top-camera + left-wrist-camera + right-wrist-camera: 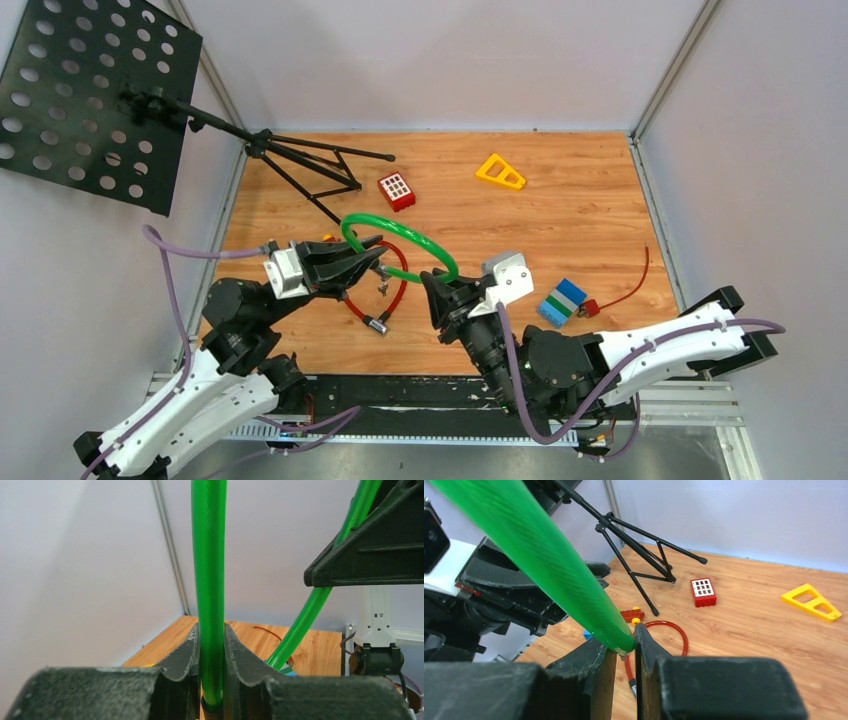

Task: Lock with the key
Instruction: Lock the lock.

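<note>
A green cable lock [420, 240] hangs in a loop above the wooden table, held between both arms. My left gripper [378, 258] is shut on one stretch of it; in the left wrist view the cable [209, 580] runs straight up between the two pads [187, 655]. My right gripper [428, 280] is shut on another stretch of the cable, which runs on from both sides of its fingertips. A small metal piece [383, 288] dangles below the left gripper; I cannot tell whether it is the key.
A red cable lock [402, 285] lies on the table under the grippers. A black music stand [90, 100] with tripod legs [310, 165] stands at the back left. A red brick [396, 191], a yellow triangle [500, 172], a blue-green block [563, 300] and a red wire [630, 285] lie around.
</note>
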`<state>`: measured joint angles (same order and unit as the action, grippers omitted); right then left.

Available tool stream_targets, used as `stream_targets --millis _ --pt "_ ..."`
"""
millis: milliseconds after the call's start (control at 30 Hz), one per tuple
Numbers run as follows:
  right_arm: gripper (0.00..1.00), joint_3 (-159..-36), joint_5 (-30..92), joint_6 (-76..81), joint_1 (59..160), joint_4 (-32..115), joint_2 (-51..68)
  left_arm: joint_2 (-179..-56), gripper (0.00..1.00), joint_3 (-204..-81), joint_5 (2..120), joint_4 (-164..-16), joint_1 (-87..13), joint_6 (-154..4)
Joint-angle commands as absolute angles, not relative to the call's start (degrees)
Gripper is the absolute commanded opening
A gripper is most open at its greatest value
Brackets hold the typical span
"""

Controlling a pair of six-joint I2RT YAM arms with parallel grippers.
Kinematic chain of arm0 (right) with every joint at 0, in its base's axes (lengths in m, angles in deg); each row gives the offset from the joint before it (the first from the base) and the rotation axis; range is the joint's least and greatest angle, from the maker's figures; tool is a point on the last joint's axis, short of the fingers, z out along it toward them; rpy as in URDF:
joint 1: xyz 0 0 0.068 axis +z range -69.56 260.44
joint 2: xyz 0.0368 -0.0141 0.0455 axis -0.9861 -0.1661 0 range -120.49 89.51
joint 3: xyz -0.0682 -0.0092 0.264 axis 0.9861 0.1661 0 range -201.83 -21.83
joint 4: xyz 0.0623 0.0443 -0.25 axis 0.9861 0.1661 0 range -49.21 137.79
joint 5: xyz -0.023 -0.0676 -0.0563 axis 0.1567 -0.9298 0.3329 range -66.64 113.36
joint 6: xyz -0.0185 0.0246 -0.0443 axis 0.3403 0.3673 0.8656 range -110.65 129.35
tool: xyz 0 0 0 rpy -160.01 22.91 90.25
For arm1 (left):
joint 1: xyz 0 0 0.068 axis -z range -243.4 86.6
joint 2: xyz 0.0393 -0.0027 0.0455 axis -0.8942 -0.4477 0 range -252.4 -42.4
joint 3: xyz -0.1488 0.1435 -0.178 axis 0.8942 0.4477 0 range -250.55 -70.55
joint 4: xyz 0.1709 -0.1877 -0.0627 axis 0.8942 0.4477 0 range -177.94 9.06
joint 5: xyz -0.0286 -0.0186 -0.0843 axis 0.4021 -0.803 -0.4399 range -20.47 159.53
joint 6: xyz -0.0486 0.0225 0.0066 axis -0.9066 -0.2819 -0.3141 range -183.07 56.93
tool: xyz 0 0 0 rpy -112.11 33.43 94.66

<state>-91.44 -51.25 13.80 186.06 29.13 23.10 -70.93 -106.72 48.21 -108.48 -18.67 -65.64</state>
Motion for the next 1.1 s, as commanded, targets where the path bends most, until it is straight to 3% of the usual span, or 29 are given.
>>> stream_targets --millis 0,167,267,300,500,700,800,1067 --pt "0.02 -91.33 -40.38 17.26 186.14 23.24 22.05 -74.19 0.18 -105.06 42.94 -103.5 -17.78 -64.48" --pt "0.02 -90.63 -39.28 18.0 184.34 22.77 22.91 -74.22 0.18 -104.12 43.65 -103.33 -17.79 -64.73" --pt "0.03 -89.25 -37.69 16.98 182.62 22.19 23.94 -74.28 0.01 -103.12 43.65 -104.75 -17.79 -65.99" --pt "0.03 -88.65 -37.07 16.28 181.63 22.15 24.27 -74.34 0.0 -102.81 43.68 -105.53 -17.79 -66.58" --pt "0.17 -84.3 -34.57 11.54 177.58 22.14 27.44 -73.84 0.0 -100.66 44.88 -112.76 -17.79 -70.55" --pt "0.12 -83.44 -30.78 10.86 175.3 23.85 29.67 -74.96 0.0 -99.86 45.08 -113.46 -17.79 -71.41" --pt "0.12 -85.25 -29.62 13.82 175.27 26.17 28.88 -76.23 0.1 -100.35 43.16 -112.37 -17.78 -71.74" --pt "0.12 -88.25 -28.83 16.15 175.24 29.28 27.16 -75.54 0.17 -100.27 44.17 -109.74 -17.77 -71.28"
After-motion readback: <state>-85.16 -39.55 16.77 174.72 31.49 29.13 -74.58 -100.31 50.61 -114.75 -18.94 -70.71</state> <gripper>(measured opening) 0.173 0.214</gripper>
